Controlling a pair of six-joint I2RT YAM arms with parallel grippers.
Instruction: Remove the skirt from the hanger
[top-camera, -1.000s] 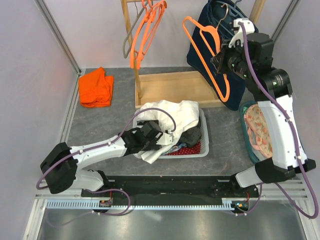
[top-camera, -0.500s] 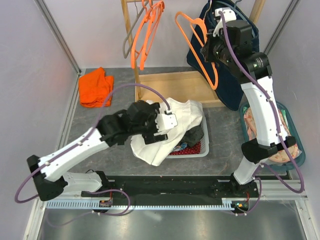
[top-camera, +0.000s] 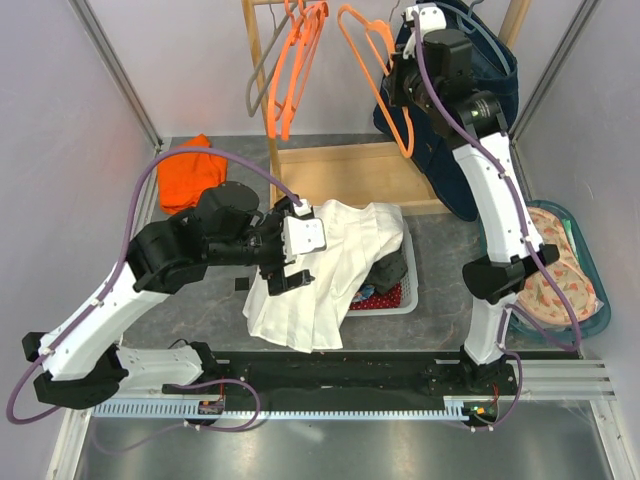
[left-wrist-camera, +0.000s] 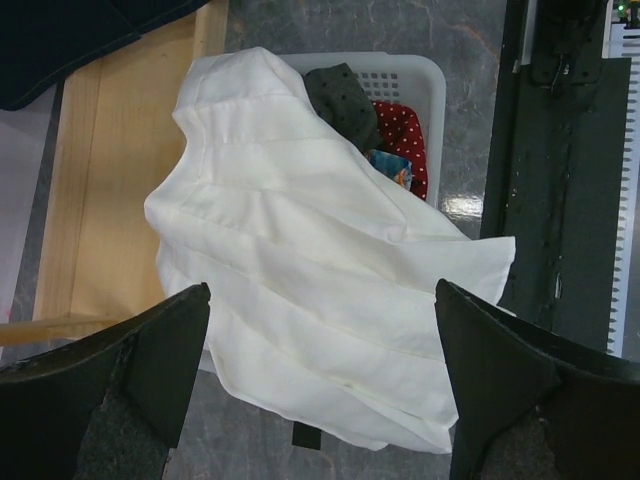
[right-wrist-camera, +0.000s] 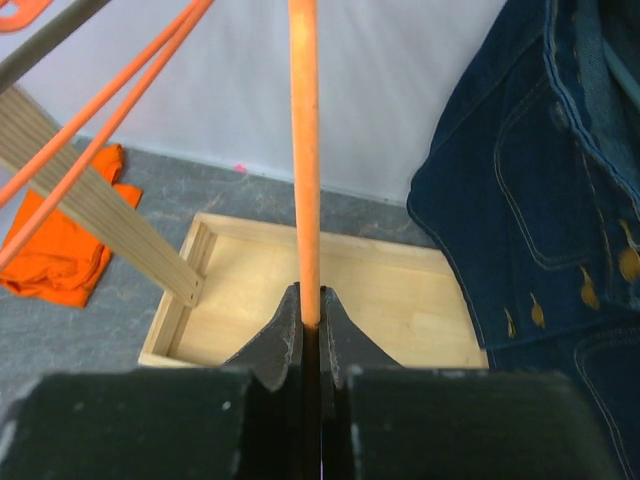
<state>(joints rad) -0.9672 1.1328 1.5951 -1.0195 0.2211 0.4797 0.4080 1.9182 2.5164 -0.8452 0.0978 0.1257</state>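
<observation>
Two grippers: your left gripper (left-wrist-camera: 322, 290) hangs spread wide over the white skirt (left-wrist-camera: 280, 200), holding nothing; your right gripper (right-wrist-camera: 309, 293) pinches the orange hanger (right-wrist-camera: 303, 150).

left gripper (left-wrist-camera: 320, 292) spread wide; right gripper (right-wrist-camera: 311, 295) seemingly clamped.

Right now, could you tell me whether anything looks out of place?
The skirt lies half over the basket, its hem spilling past the rim onto the table instead of sitting inside. Nothing else stands out.
</observation>
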